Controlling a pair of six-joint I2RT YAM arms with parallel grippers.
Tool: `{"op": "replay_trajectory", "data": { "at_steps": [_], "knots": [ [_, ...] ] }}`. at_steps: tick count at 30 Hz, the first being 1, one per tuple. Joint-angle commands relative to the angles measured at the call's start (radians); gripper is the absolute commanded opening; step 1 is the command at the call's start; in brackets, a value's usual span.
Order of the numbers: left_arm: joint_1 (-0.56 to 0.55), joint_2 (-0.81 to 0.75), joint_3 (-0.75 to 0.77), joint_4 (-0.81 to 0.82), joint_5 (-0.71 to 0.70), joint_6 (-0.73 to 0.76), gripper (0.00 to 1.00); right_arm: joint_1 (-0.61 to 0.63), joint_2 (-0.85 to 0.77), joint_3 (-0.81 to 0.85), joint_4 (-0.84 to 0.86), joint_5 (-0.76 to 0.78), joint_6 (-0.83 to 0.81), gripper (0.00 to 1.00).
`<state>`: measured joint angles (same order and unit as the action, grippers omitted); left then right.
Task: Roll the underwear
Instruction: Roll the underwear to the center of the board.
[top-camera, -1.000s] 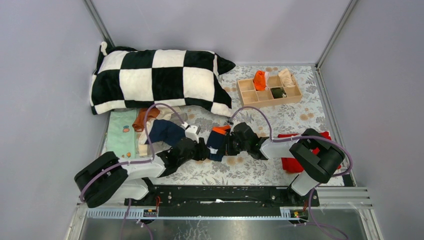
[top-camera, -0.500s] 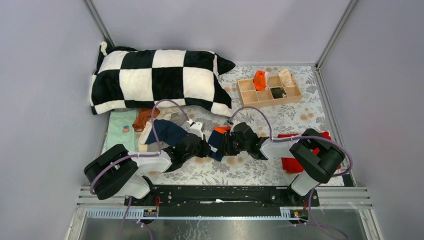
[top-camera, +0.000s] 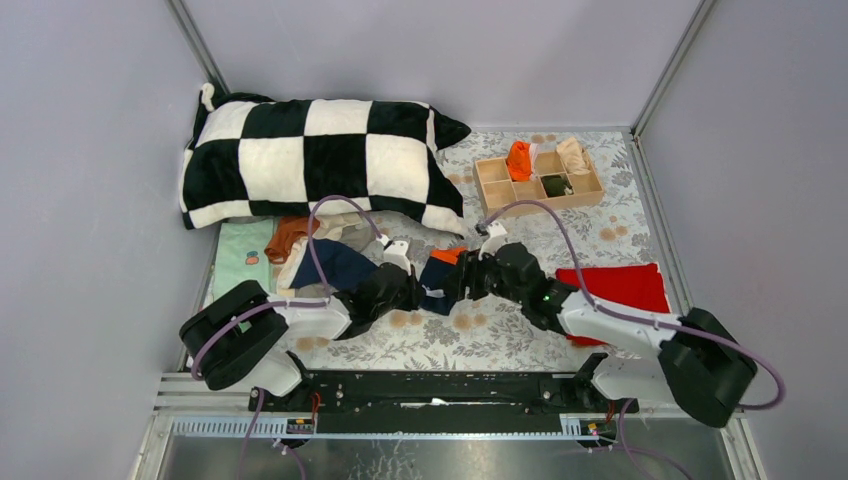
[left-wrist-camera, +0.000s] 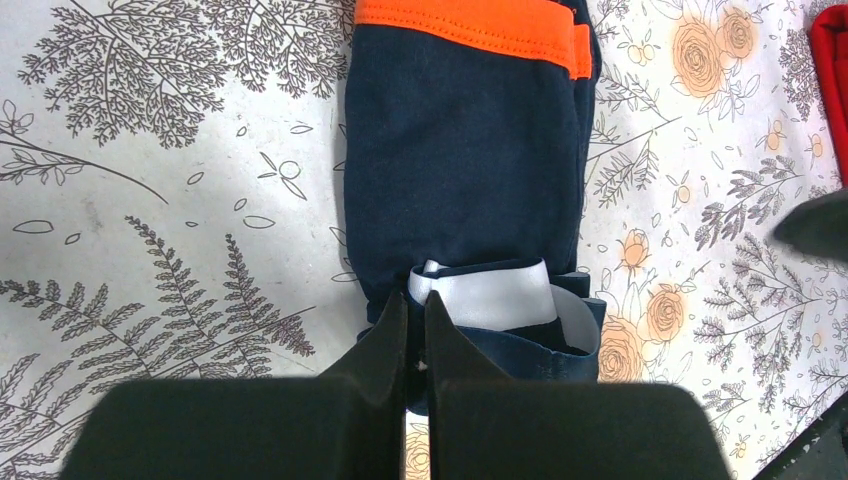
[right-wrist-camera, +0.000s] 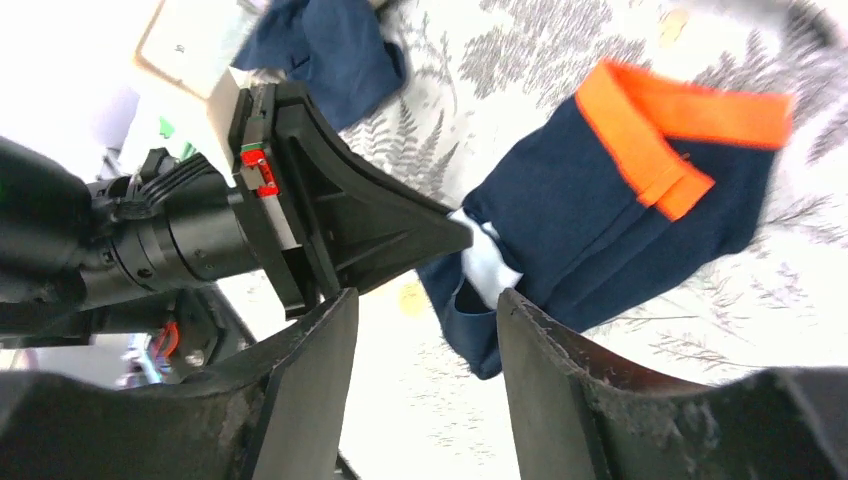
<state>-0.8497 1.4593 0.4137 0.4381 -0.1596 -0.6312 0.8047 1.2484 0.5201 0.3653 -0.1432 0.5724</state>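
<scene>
The navy underwear (left-wrist-camera: 460, 150) with orange trim lies folded lengthwise on the flowered table cover, its white lining showing at the near end. My left gripper (left-wrist-camera: 415, 305) is shut on that near edge, with dark cloth pinched between its tips. In the top view the same navy underwear (top-camera: 438, 282) sits between my left gripper (top-camera: 412, 288) and my right gripper (top-camera: 463, 285). My right gripper (right-wrist-camera: 425, 300) is open beside the cloth's end and holds nothing. More underwear (top-camera: 318, 252), rust, navy and beige, is heaped at the left.
A black-and-white checked pillow (top-camera: 310, 160) lies at the back left. A wooden compartment box (top-camera: 538, 182) with rolled pieces stands at the back right. A red cloth (top-camera: 620, 285) lies at the right, a pale green mat (top-camera: 243, 268) at the left.
My left gripper has shut on the near edge of the navy underwear. My right gripper has opened and let go of it, and the right arm's elbow has swung out to the right.
</scene>
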Motion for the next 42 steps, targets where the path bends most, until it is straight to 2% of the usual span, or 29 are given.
{"op": "replay_trajectory", "data": {
  "at_steps": [1, 4, 7, 11, 17, 21, 28, 42],
  "knots": [
    [0.007, 0.041, -0.008, -0.090, -0.025, 0.009, 0.00, 0.003, -0.115, -0.091, 0.084, 0.106, -0.314, 0.60],
    [0.007, 0.045, -0.005, -0.089, -0.015, 0.007, 0.00, 0.005, -0.145, -0.167, 0.245, 0.035, -0.653, 0.58],
    [0.008, 0.056, 0.002, -0.088, 0.000, 0.006, 0.00, 0.007, -0.140, -0.123, 0.156, -0.070, -1.022, 0.59],
    [0.008, 0.070, 0.013, -0.086, 0.015, 0.010, 0.00, 0.046, -0.156, -0.115, 0.109, -0.173, -1.388, 0.60],
    [0.010, 0.076, 0.016, -0.091, 0.023, 0.019, 0.00, 0.209, -0.114, -0.106, -0.029, -0.111, -1.788, 0.61],
    [0.014, 0.076, 0.012, -0.093, 0.028, 0.019, 0.00, 0.276, -0.065, -0.099, -0.053, -0.081, -1.888, 0.60],
    [0.020, 0.076, 0.007, -0.087, 0.038, 0.015, 0.00, 0.285, 0.017, -0.095, -0.072, -0.040, -2.011, 0.57],
    [0.025, 0.083, 0.005, -0.076, 0.057, 0.012, 0.00, 0.285, 0.182, -0.067, 0.029, 0.057, -2.087, 0.58]
  ]
}}
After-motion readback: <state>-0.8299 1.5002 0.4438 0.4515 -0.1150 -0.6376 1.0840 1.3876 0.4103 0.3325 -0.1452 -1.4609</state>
